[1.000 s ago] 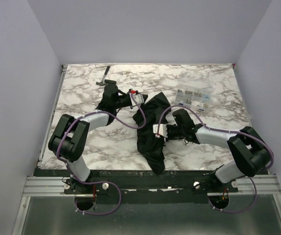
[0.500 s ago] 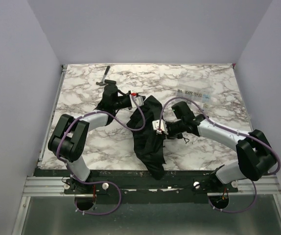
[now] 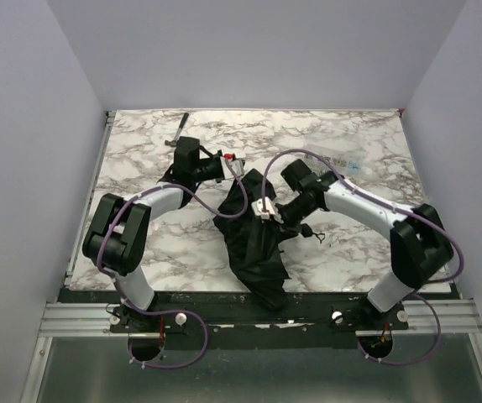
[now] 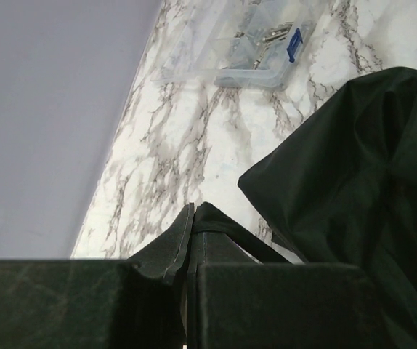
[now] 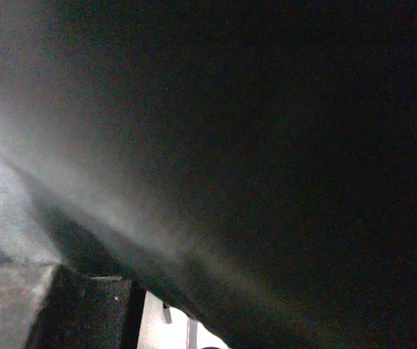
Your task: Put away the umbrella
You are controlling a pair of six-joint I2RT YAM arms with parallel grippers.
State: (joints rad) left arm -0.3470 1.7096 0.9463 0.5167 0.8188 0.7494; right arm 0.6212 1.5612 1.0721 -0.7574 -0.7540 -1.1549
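Observation:
The black umbrella (image 3: 254, 243) lies as a crumpled bundle of dark fabric in the middle of the table, reaching down to the near edge. My left gripper (image 3: 239, 168) sits at the bundle's far end and is shut on a folded edge of the canopy with a thin strap, as the left wrist view shows (image 4: 192, 236). More canopy (image 4: 354, 167) hangs to its right. My right gripper (image 3: 266, 208) is buried in the fabric from the right and appears shut on it. In the right wrist view dark fabric (image 5: 266, 145) covers nearly everything; only one finger (image 5: 49, 309) shows.
A small hammer (image 3: 178, 130) lies at the far left of the marble table (image 3: 140, 243). A clear plastic box of small parts (image 3: 346, 161) (image 4: 263, 43) sits far right, partly behind the right arm. A thin black hook-like piece (image 3: 316, 236) lies beside the bundle.
My right gripper has risen and turned. The canopy has spread a little wider. The left gripper has shifted slightly farther back, still pinching its edge.

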